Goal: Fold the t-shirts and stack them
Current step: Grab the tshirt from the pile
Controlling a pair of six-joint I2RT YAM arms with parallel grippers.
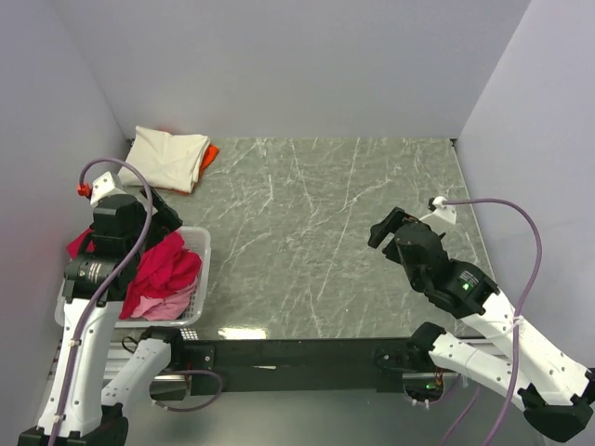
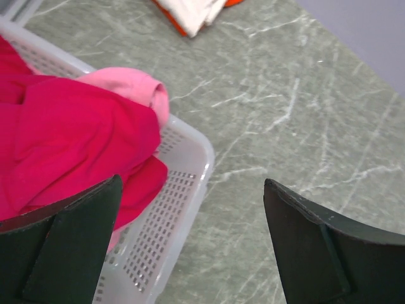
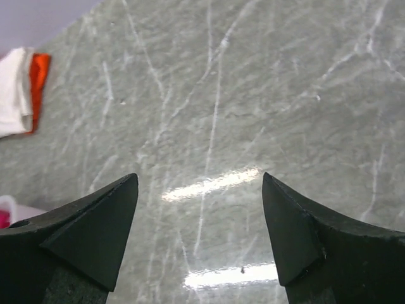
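Note:
A crimson red t-shirt (image 1: 164,268) lies crumpled in the white lattice basket (image 1: 200,243) at the left, over a light pink t-shirt (image 1: 164,307). Both show in the left wrist view, the red one (image 2: 69,139) and the pink one (image 2: 130,85). A folded cream-white t-shirt (image 1: 167,158) lies on a folded orange t-shirt (image 1: 210,153) at the far left corner. My left gripper (image 1: 160,212) is open and empty above the basket's far edge. My right gripper (image 1: 383,229) is open and empty above the bare table at the right.
The table (image 1: 316,232) is grey-green marble, walled at the back and both sides. The basket rim (image 2: 193,168) runs between my left fingers. The folded stack also shows in the right wrist view (image 3: 19,88), far off at the left.

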